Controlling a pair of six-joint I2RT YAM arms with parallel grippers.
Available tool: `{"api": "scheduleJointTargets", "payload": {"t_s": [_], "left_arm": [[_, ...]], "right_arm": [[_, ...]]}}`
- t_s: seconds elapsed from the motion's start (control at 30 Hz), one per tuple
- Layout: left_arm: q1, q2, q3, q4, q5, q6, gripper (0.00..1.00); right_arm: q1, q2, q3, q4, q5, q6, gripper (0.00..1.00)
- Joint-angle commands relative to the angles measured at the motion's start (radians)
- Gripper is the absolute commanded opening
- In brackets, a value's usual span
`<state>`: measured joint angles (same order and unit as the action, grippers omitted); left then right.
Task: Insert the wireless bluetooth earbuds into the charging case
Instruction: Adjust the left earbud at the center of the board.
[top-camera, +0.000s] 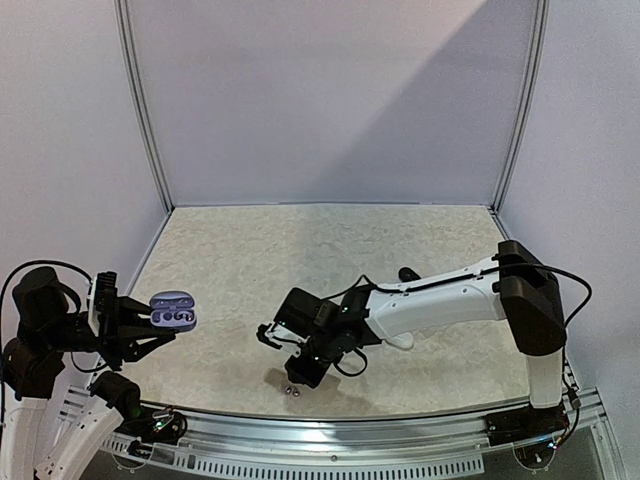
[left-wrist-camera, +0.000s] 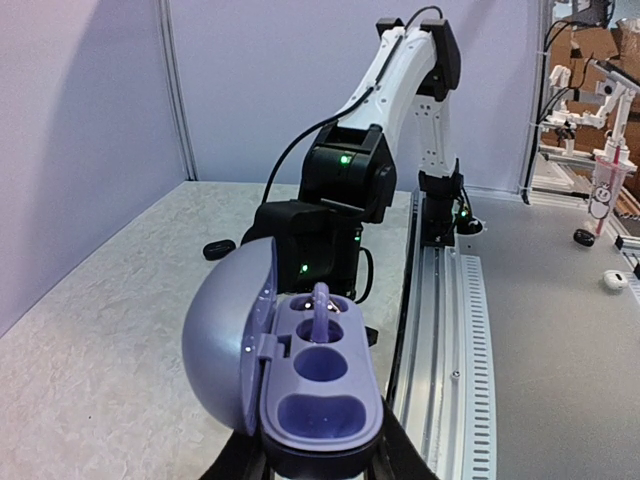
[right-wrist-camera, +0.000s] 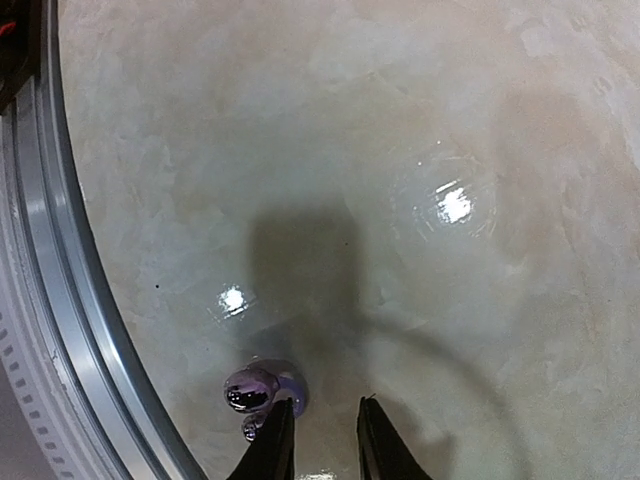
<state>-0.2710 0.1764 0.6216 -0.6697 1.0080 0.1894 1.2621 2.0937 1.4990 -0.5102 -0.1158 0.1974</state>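
My left gripper (top-camera: 158, 324) is shut on an open lavender charging case (top-camera: 173, 308) and holds it above the table's left edge. In the left wrist view the case (left-wrist-camera: 322, 400) lies lid-open, with one lavender earbud (left-wrist-camera: 321, 308) standing in its far half; the near sockets are empty. A second lavender earbud (right-wrist-camera: 254, 389) lies on the table near the front rail, and it also shows in the top view (top-camera: 292, 391). My right gripper (right-wrist-camera: 320, 440) is low over the table, its jaws a little apart and empty. The earbud lies just outside its left finger (right-wrist-camera: 274, 446).
The metal front rail (right-wrist-camera: 60, 330) runs close in front of the loose earbud. A small black object (top-camera: 408, 272) lies on the table behind the right arm and shows in the left wrist view (left-wrist-camera: 218, 248). White walls enclose the table.
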Motion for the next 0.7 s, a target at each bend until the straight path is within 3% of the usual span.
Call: {"api": "scheduleJointTargets", "payload": {"t_s": [0.0, 0.67], "left_arm": [[-0.01, -0.003, -0.017, 0.014, -0.005, -0.004, 0.0], [-0.011, 0.005, -0.019, 0.011, 0.007, 0.004, 0.0]], "right_arm": [[-0.002, 0.039, -0.013, 0.008, -0.059, -0.01, 0.24], [0.028, 0.03, -0.011, 0.006, -0.188, -0.026, 0.28]]}}
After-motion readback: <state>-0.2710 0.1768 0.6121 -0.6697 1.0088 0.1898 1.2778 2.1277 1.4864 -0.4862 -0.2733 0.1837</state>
